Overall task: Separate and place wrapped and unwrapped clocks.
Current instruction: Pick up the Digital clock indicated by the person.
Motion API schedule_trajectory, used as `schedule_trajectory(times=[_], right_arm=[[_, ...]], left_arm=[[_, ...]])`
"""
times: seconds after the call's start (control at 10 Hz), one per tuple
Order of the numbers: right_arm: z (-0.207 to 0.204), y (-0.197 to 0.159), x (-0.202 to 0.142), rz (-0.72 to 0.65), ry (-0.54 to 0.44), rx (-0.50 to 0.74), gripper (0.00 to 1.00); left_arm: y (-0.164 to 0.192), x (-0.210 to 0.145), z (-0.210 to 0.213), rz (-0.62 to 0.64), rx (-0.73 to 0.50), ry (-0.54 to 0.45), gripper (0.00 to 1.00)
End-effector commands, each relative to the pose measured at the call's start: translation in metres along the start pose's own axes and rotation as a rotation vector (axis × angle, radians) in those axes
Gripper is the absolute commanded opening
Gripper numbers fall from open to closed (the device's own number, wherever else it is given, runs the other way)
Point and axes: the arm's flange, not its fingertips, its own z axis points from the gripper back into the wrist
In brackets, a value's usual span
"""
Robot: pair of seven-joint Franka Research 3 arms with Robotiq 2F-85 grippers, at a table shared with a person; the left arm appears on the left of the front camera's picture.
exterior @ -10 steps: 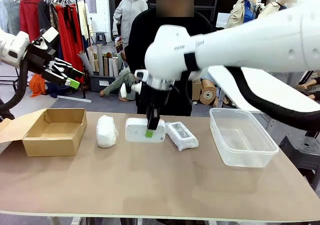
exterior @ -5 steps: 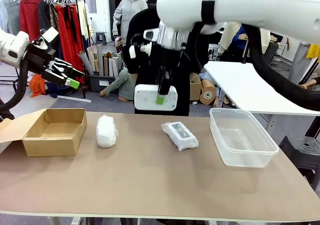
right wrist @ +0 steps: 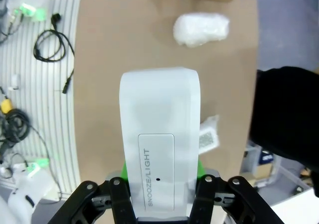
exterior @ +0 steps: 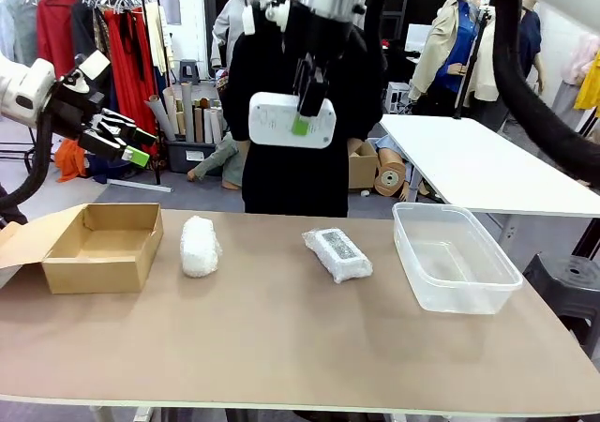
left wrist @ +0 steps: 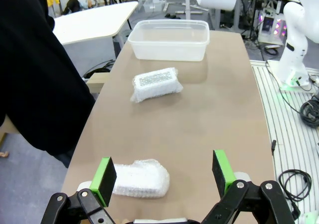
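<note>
Your right gripper [exterior: 301, 114] is clamped on the bare white clock [exterior: 292, 120], one green pad across its front, and holds it high in the air over the far edge of the table [exterior: 281, 347]. From the right wrist you look down the clock's top face, where the print reads SNOOZE/LIGHT. Directly behind the raised clock stands a person in black [exterior: 281, 173], close against the table's far side, so the dark torso backs the clock in the front view.

Under the clock and a little to its right, the bundle in clear plastic with a label [exterior: 337, 254] lies flat on the table at a slant. It sits between the bubble-wrap bundle [exterior: 200, 246] to your left and the clear plastic tub [exterior: 469, 300] to your right, touching neither. The bubble-wrap bundle lies just beside the open cardboard box [exterior: 103, 253], whose flap hangs out on its left side. The tub stands near the table's right end, well apart from the box.

Your left gripper [exterior: 139, 145] hangs in the air above the box, its jaws wide apart with nothing between them. From its wrist you see the bubble-wrap bundle close below the fingers, then the labelled bundle, then the tub at the far end. Behind the table are a clothes rack [exterior: 103, 28] on the left and a white table [exterior: 469, 164] on the right
</note>
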Motion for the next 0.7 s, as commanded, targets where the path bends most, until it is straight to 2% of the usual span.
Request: schedule_trajectory(times=[0.0,0.3,0.6], right_arm=[[0.022,-0.007,0.002,-0.022,0.014,-0.016,0.00],[0.041,-0.007,-0.002,-0.046,-0.001,-0.057,0.00],[0.030,-0.003,-0.006,-0.024,-0.006,-0.045,0.00]], left_arm=[[-0.001,0.001,0.001,-0.005,-0.001,-0.002,1.00],[-0.001,0.001,0.001,-0.005,-0.001,-0.002,1.00],[-0.001,0.001,0.001,-0.005,-0.001,-0.002,1.00]])
